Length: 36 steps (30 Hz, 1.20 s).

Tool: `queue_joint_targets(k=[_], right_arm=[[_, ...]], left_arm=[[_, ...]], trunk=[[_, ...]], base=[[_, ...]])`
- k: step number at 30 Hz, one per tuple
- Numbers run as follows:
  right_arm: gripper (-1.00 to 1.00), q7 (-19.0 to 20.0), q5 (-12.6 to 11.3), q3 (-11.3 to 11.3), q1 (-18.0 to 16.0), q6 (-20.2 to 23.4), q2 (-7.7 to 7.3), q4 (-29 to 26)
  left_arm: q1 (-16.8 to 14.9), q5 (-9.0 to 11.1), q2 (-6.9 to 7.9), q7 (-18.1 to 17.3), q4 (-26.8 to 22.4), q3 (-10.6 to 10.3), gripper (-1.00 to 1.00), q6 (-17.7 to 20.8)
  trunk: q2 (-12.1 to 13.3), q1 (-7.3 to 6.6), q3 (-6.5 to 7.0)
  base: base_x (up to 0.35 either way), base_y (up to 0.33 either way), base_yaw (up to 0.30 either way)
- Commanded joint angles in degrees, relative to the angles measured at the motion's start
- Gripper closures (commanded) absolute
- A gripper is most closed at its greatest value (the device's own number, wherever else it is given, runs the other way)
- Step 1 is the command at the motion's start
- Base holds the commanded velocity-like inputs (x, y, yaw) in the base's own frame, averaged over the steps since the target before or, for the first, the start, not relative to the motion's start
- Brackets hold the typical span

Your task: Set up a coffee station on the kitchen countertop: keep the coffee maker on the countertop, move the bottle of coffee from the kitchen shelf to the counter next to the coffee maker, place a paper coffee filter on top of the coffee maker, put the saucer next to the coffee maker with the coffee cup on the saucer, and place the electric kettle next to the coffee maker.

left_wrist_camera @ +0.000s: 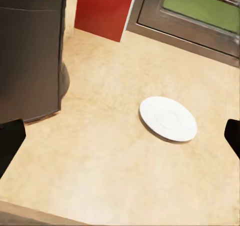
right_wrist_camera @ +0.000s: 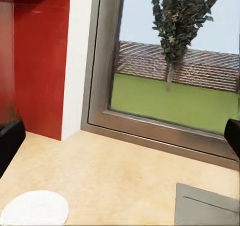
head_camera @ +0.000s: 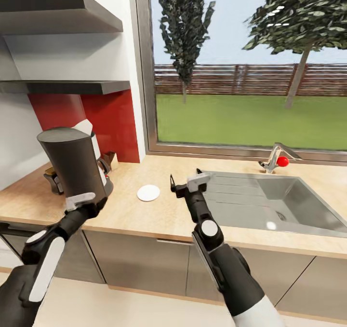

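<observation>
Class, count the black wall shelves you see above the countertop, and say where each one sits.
2. The thicker upper shelf is at top left; the thinner kitchen shelf hangs below it, above the coffee maker.

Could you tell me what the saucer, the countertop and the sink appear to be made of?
The saucer looks like glazed white ceramic: smooth, plain, with a faint sheen. The countertop seems light wood or wood-look laminate, matte, with fine mottled grain. The sink looks like brushed steel: grey, with soft reflections.

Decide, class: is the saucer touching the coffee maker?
Apart. The left wrist view shows bare countertop between the saucer and the coffee maker.
</observation>
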Motion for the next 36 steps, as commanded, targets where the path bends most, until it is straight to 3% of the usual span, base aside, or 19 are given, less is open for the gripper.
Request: queue_joint_targets(k=[1, 5, 7, 9, 10, 11, 12, 13, 16, 18, 20, 28, 36], right_arm=[[-1.00, -0.32, 0.57, 0.08, -0.92, 3.79, 0.00, -0.04], [-1.00, -0.31, 0.17, 0.03, -2.90, 10.32, 0.00, 1.42], [-1.00, -0.31, -3.24, -0.01, -4.47, 11.76, 0.00, 3.06], [-1.00, -0.41, -10.44, -0.18, -6.44, 14.27, 0.00, 5.64], [-1.00, -0.17, -28.93, -0.99, -9.37, 22.86, 0.00, 11.40], [-1.00, -0.08, -31.11, -1.07, -9.57, 23.83, 0.00, 11.95], [-1.00, -0.07, -31.58, -1.09, -9.62, 24.06, 0.00, 12.04], [-1.00, -0.05, -33.10, -1.14, -9.74, 25.04, 0.00, 12.07], [-1.00, -0.05, -33.55, -1.10, -9.77, 26.41, 0.00, 11.97], [-1.00, -0.04, -33.70, -0.80, -9.78, 27.98, 0.00, 11.90], [-1.00, 0.00, -33.73, -0.73, -9.78, 28.36, 0.00, 11.81], [-1.00, -0.03, -33.74, -0.72, -9.79, 28.46, 0.00, 11.81], [-1.00, -0.04, -33.74, -0.69, -9.75, 28.46, 0.00, 12.01]], left_arm=[[-2.53, 0.39, -0.26, -0.30, 0.01, 0.01, -1.00, 4.82], [-7.49, 0.52, -0.60, -0.66, 0.25, -0.04, -1.00, 13.43], [-9.83, 0.53, -0.65, -0.70, 0.31, 0.00, -1.00, 18.11], [-12.08, 0.49, -0.68, -0.67, 0.44, 0.02, -1.00, 22.79], [-14.84, 0.41, -0.82, -0.61, 3.03, 0.11, -1.00, 27.22], [-15.01, 0.96, -1.05, -0.60, 4.58, 0.14, -1.00, 27.56], [-15.05, 1.29, -1.12, -0.59, 5.09, 0.15, -1.00, 27.63], [-15.13, 4.51, -1.32, -0.57, 7.82, 0.27, -1.00, 27.89], [-14.69, 9.00, -1.41, -0.55, 9.56, 0.25, -1.00, 27.97], [-14.40, 13.21, -1.40, -0.49, 10.48, 0.22, -1.00, 27.96], [-14.34, 14.82, -1.58, -0.47, 10.65, 0.14, -1.00, 27.92], [-14.07, 16.48, -1.83, -0.47, 10.69, 0.21, -1.00, 27.85], [-13.88, 19.35, -1.89, -0.48, 10.78, 0.21, -1.00, 27.74]], trunk=[[-0.13, 0.03, -0.14], [-0.13, 0.03, -0.14], [-0.13, 0.03, -0.14], [-0.13, 0.03, -0.14], [-0.13, 0.03, -0.14], [-0.13, 0.03, -0.14], [-0.13, 0.03, -0.14], [-0.13, 0.03, -0.14], [-0.13, 0.03, -0.14], [-0.13, 0.03, -0.14], [-0.13, 0.03, -0.14], [-0.13, 0.03, -0.14], [-0.13, 0.03, -0.14]], base=[[0.000, 0.000, 0.000], [0.000, 0.000, 0.000], [0.000, 0.000, 0.000], [0.000, 0.000, 0.000], [0.000, 0.000, 0.000], [0.000, 0.000, 0.000], [0.000, 0.000, 0.000], [0.000, 0.000, 0.000], [0.000, 0.000, 0.000], [0.000, 0.000, 0.000], [0.000, 0.000, 0.000], [0.007, 0.000, 0.000], [0.280, 0.000, 0.000]])
